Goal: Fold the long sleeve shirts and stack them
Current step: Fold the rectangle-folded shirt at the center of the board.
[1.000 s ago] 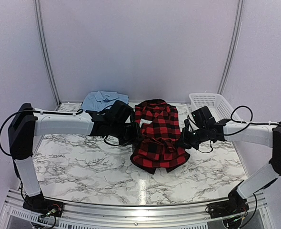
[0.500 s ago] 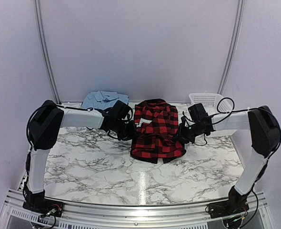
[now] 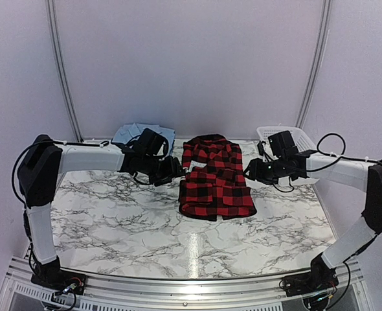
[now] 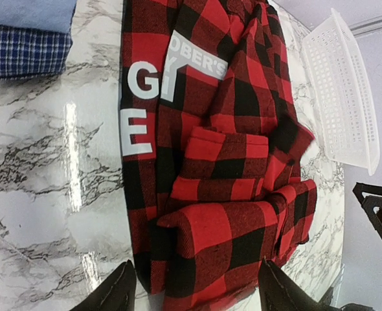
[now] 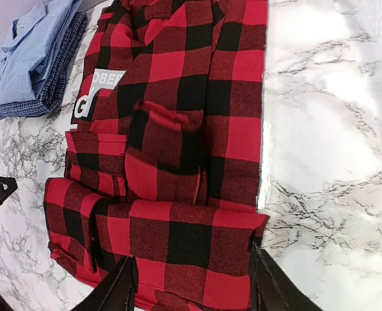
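Both hands have let go and drawn outward from the sides of the plaid shirt (image 3: pixel 217 184), which a second ago they gripped lower down and nearer the arms' bases; the cloth, bunched then, now lies flatter and squarer.

The marbled worktop (image 3: pixel 113 220) stretches under and around both hands. Between them lies the red-and-black plaid shirt, folded into a rough rectangle with its collar end away from the arms. Its left edge sits just beside the left hand (image 3: pixel 175 173) and its right edge just beside the right hand (image 3: pixel 249 173). From each wrist camera the shirt fills the view straight ahead of the fingers, with doubled layers at the near end.

The white mesh basket (image 3: pixel 288 135) stands just behind the right hand's wrist, at the far right of the worktop. Behind the left hand, toward the back wall, the light blue shirt (image 3: pixel 129 133) lies folded on top of the dark blue checked shirt (image 4: pixel 22 52).

The left hand (image 4: pixel 194 295) is spread, its two fingers wide apart and pinching nothing. The right hand (image 5: pixel 192 285) is likewise spread and holds nothing.

White block letters (image 4: pixel 139 97) show on the plaid shirt along the side nearest the left hand.
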Available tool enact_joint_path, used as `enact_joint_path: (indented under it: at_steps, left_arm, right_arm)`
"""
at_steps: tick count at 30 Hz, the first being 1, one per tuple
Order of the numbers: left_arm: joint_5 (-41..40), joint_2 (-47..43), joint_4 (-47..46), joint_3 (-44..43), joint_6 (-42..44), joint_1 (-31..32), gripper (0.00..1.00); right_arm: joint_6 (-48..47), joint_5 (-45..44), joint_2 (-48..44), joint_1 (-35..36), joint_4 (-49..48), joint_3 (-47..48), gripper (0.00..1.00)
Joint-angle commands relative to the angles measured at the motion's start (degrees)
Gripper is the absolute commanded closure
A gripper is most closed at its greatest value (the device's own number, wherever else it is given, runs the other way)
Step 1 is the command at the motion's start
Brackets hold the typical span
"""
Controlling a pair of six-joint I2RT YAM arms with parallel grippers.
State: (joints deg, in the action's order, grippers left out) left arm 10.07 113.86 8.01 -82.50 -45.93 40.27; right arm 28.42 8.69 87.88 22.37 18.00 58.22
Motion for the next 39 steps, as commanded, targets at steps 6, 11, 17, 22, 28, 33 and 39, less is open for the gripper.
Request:
enact_joint_path:
  at_steps: [6,11,17,22,28,33,39]
  left_arm:
    - [4.2,-4.3,-3.4,11.9,1.2,3.4,0.39]
    - [4.5,-3.8,-8.9,16.0,-1.1,5.3,0.44]
    - [5.6,-2.3,-14.4,17.8,-3.6,5.5,0.47]
    - [6.8,-0.6,-16.2,17.3,-4.9,5.6,0.56]
    - [7.8,-0.1,-17.1,17.9,-6.7,6.5,0.73]
    - [7.7,-0.8,-16.5,18.0,-7.8,6.7,0.89]
    - [7.3,-0.7,-15.2,17.3,-7.8,6.6,0.93]
  right_arm:
    - [-6.0,-1.2,-7.0,2.2,-3.5,-13.8,0.48]
    - [-6.0,-1.8,-6.9,2.5,-8.0,-17.9,0.52]
    - [-6.1,-0.4,-3.2,2.5,-13.3,-20.0,0.52]
    - [-5.4,0.1,-2.2,2.7,-13.1,-19.5,0.60]
    - [-4.2,1.2,-2.2,3.2,-11.6,-19.2,0.72]
    - [-3.7,0.6,-2.1,3.6,-9.4,-18.4,0.74]
    - [-4.4,-3.5,-2.7,3.7,-6.9,-19.4,0.49]
